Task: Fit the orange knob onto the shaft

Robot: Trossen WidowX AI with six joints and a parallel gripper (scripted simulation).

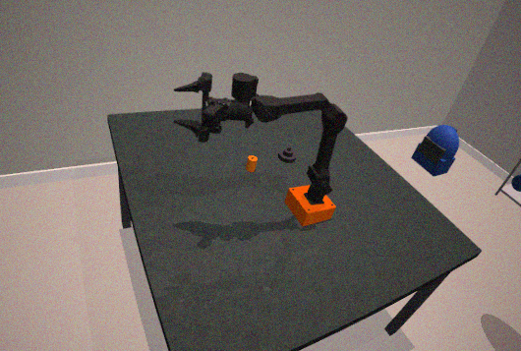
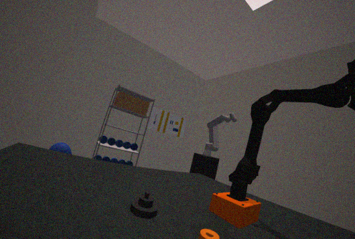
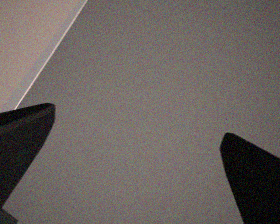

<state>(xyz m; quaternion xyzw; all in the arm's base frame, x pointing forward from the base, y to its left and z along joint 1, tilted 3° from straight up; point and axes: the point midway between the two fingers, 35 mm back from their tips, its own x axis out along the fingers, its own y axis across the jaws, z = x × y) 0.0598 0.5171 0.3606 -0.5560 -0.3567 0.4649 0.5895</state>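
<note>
We had the claw (image 1: 175, 105) (image 3: 140, 126) spread wide with nothing between its fingers, held up in the air above the table (image 1: 221, 274) (image 2: 84, 193). The arm (image 1: 325, 148) (image 2: 256, 140) rose from its orange base (image 1: 300, 210) (image 2: 224, 208), bent at the elbow and reached out roughly level. Our orange knob (image 1: 252, 164) (image 2: 203, 233) stood upright on the tabletop, near the round pedestal (image 1: 286, 157) (image 2: 144, 210) but apart from it. In the outside view we saw the hole in the knob's top, and the dark shaft (image 1: 289, 149) (image 2: 147, 195) stuck up bare from the middle of the pedestal. Our wrist view showed both fingertips well apart, with grey wall between them.
</note>
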